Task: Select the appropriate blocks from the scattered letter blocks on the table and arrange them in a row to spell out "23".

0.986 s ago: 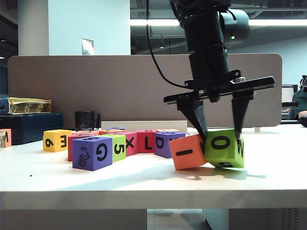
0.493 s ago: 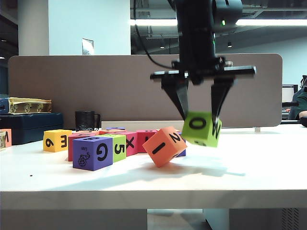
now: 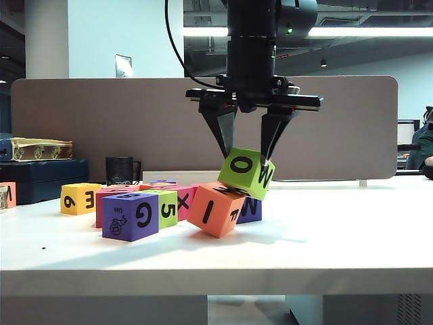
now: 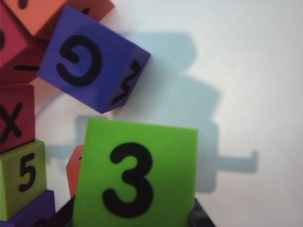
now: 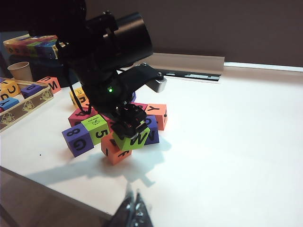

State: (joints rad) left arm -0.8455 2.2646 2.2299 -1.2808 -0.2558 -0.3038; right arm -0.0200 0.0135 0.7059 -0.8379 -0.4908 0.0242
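Lime green block (image 3: 247,173), faces "O" and "W" toward the exterior camera and "3" toward the left wrist camera, is clamped between the left gripper (image 3: 246,150) fingers, lifted off the table (image 3: 338,237), tilted against the tipped orange "I" block (image 3: 216,209). Right gripper (image 5: 133,210) hangs well apart near the table's front edge, fingertips pressed together.

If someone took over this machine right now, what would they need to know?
Left gripper: shut on the lime green cube, held above the table; its "3" face shows in the left wrist view.
Right gripper: shut, holding nothing, parked near the table's front edge.
Orange cube: tilted, leaning at the green cube; "I" and "F" show on its sides.
Done: "3" picked.
Left: set both cubes in a row reading "23".
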